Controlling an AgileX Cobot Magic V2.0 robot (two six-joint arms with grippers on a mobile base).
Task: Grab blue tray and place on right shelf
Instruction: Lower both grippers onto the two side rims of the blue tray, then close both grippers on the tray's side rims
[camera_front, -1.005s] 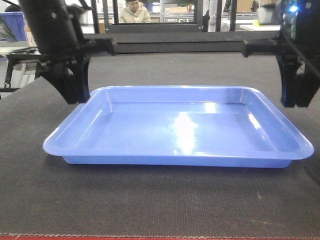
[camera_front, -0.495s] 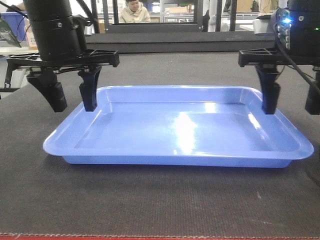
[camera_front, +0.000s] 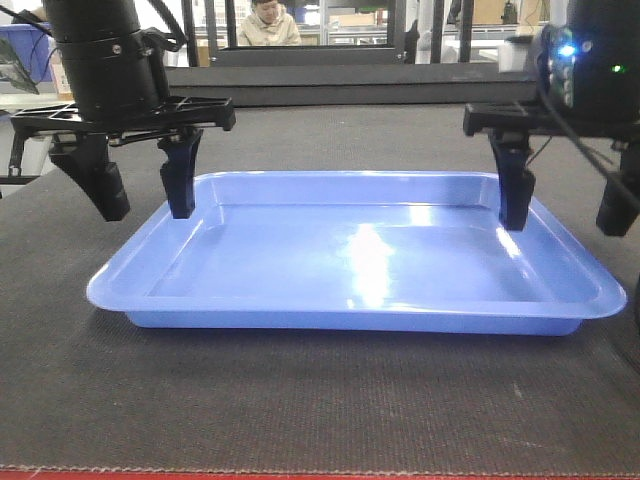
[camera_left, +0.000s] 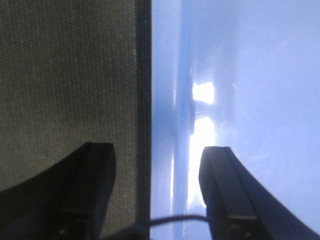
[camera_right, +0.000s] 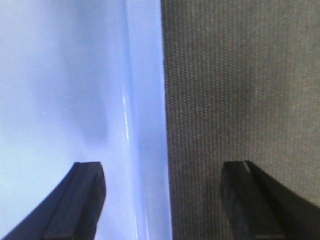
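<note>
The blue tray (camera_front: 360, 255) lies flat on the dark woven mat, wide and glossy, with a flared rim. My left gripper (camera_front: 145, 205) is open and straddles the tray's left rim (camera_left: 162, 100): one finger hangs over the mat, the other over the tray's inside. My right gripper (camera_front: 565, 215) is open too and straddles the right rim (camera_right: 145, 100) in the same way. In both wrist views the rim runs between the fingers with clear gaps on each side. The right shelf is out of view.
The dark mat (camera_front: 320, 400) covers the table, with a red edge strip (camera_front: 300, 474) at the very front. Behind the table stand black frames and a seated person (camera_front: 268, 22). A dark-blue bin (camera_front: 25, 45) sits at the far left.
Both grippers have opened from shut and come down over the tray's side rims. In the last half second the right gripper has shifted a little leftward; the tray has not moved.
</note>
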